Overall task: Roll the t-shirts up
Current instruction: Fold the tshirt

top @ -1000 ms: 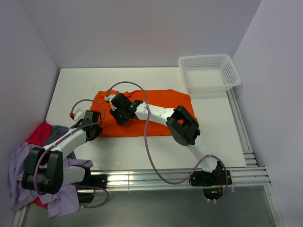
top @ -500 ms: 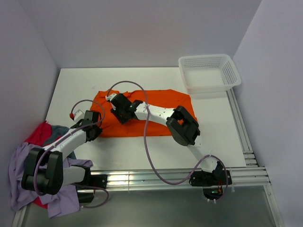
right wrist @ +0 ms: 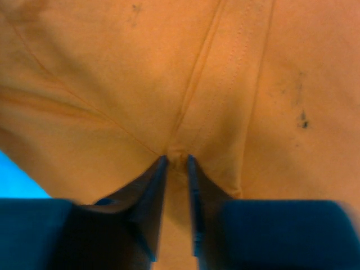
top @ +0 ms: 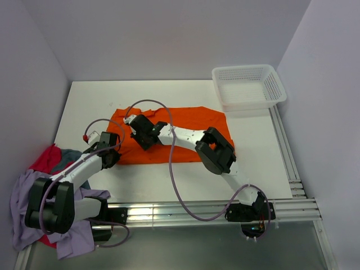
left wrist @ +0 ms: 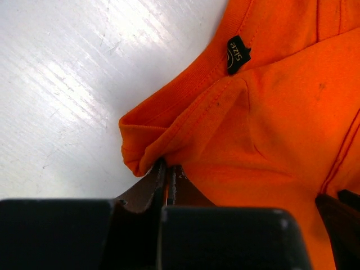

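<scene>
The orange t-shirt (top: pixel 191 121) is spread flat on the tabletop (top: pixel 90 101), long axis left to right, and its near-left corner is clamped in the fully closed left pincer (left wrist: pixel 167 174). A small pleat just inside that end is nipped by the narrow right pincer (right wrist: pixel 176 160); the cloth stretches rightward from both, so a roll is judged to run that way.

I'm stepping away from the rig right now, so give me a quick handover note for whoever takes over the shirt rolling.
The left gripper is shut on the collar-side edge of the orange t-shirt.
The right gripper is pinching a fold of the same shirt.
It lies spread mid-table, unrolled. The lavender t-shirt, red t-shirt and grey-blue t-shirt are heaped by the left arm's base.
Done: nothing rolled. Left: all four.
</scene>
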You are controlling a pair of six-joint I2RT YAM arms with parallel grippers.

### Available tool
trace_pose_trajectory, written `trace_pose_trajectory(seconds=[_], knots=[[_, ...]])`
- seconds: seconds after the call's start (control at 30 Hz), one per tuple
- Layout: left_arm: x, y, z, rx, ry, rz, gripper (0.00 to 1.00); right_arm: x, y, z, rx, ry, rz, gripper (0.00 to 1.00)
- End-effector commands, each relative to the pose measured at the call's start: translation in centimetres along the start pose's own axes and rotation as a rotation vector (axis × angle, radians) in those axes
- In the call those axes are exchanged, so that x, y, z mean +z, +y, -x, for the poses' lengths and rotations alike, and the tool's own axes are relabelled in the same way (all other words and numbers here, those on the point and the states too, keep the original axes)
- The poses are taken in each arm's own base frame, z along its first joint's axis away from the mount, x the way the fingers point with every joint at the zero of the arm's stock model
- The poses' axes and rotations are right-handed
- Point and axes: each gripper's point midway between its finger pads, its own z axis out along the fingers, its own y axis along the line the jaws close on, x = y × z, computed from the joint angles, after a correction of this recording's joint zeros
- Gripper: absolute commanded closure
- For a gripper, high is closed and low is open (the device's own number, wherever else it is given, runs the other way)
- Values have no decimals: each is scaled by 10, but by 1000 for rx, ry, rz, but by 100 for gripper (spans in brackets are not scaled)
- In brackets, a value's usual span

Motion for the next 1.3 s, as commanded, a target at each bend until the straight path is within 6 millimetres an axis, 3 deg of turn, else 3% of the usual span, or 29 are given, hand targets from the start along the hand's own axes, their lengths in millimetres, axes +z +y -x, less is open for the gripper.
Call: trace_pose_trajectory(seconds=[0.0,0.2,0.6,0.87,1.1,1.27], knots=[[-6,3,1,11,1,1,99,1,0,7,-11,-13,-17,76],[-10,4,2,8,-4,-6,99,-6,-4,17,4,-39,-41,100],[-12,7,-7,-19,14,-35,100,-23,-32,48,109,-113,-38,100],[-10,8,-7,-16,16,-24,100,-22,-75,59,270,-129,26,100],[-9,9,-7,-13,16,-15,100,-11,-99,49,446,-93,114,100],[-9,9,-8,-11,18,-14,99,-17,-113,41,502,-116,107,100]])
